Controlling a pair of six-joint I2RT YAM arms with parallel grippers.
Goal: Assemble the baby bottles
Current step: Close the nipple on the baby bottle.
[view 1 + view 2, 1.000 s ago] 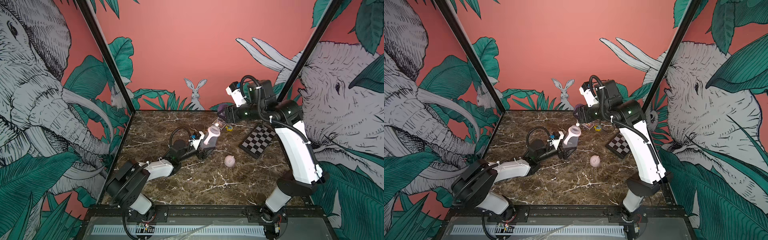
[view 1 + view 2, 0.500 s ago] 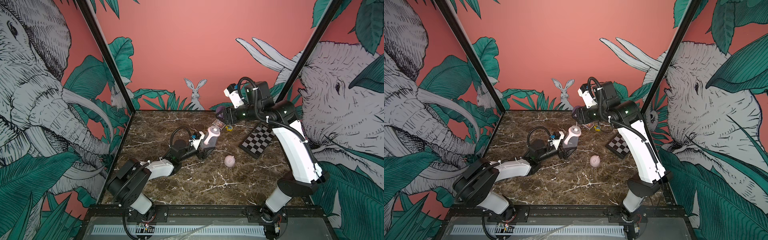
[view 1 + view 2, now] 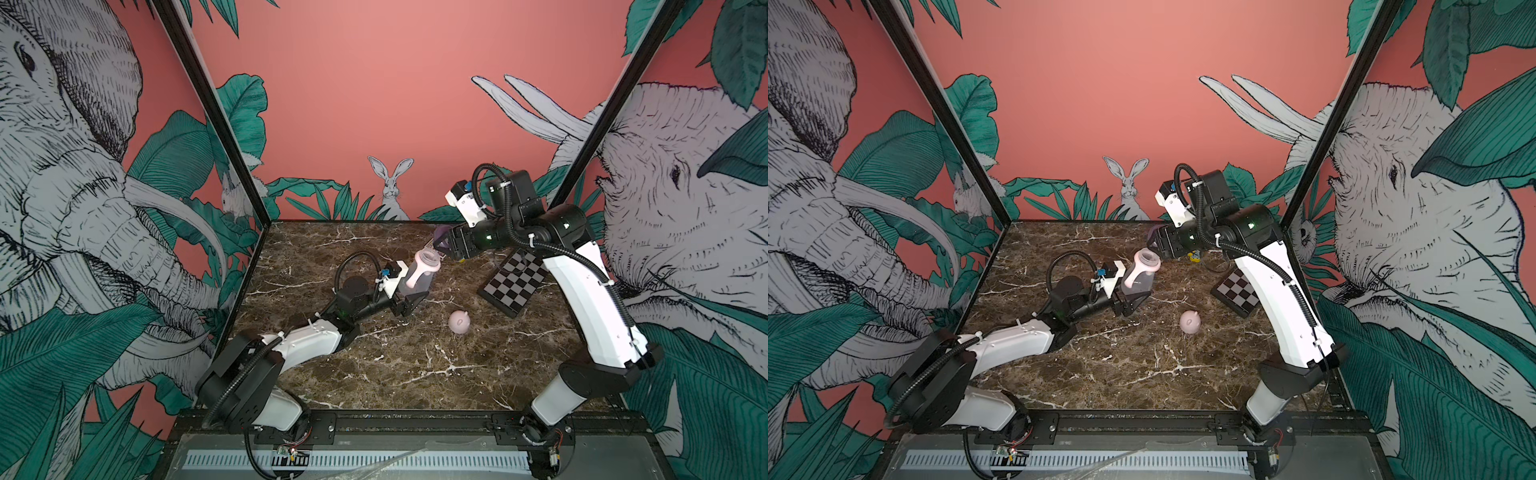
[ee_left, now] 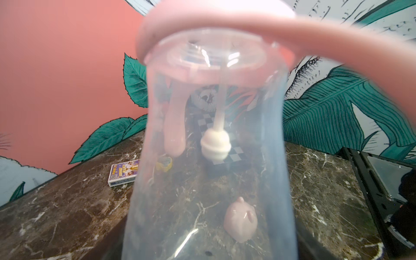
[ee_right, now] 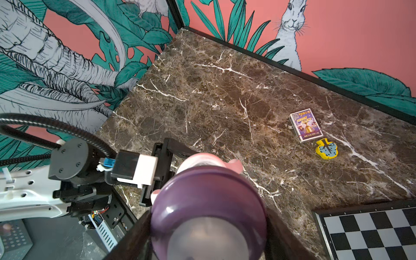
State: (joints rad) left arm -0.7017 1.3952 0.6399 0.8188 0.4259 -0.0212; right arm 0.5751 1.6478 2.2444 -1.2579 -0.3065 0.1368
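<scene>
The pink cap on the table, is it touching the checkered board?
Apart. A top view shows the pink cap and the checkered board with a strip of bare table between them.

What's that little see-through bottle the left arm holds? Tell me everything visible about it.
The bottle is small and of clear plastic, with a pale pink two-handled collar ring around its open mouth. Inside hangs a thin straw ending in a round white weight. The left gripper is shut on its lower body, holding it tilted, mouth toward the purple nipple in the right gripper.
</scene>
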